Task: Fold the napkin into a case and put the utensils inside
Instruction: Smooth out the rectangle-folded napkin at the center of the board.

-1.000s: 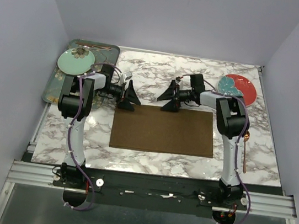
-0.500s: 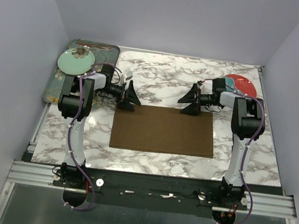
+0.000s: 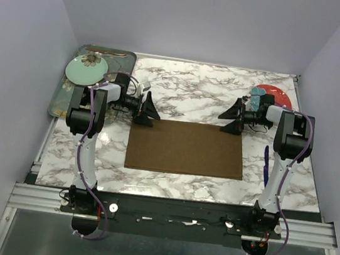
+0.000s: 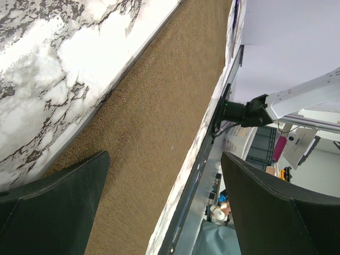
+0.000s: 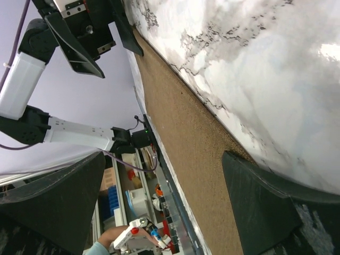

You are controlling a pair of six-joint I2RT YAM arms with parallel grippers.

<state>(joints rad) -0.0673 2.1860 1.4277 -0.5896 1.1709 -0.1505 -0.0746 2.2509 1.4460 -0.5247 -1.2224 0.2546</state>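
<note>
Since the napkin (image 3: 186, 147) lies flat and already folded once on the table (image 3: 188, 86), long axis running left to right, I'd say the next fold hinges on its far edge, and that's exactly where both arms are parked. Left gripper (image 3: 147, 112) hangs at the napkin's far left corner and right gripper (image 3: 230, 121) at its far right corner. Each is about equally close to its own corner, pointing inward along that edge. Both sets of jaws are spread wide with nothing in them. The cloth looks plain brown, matte, coarse weave, no wrinkles, straight edges. A blue utensil (image 3: 265, 166) lies just off the napkin's right edge; can't spot the copper one.
</note>
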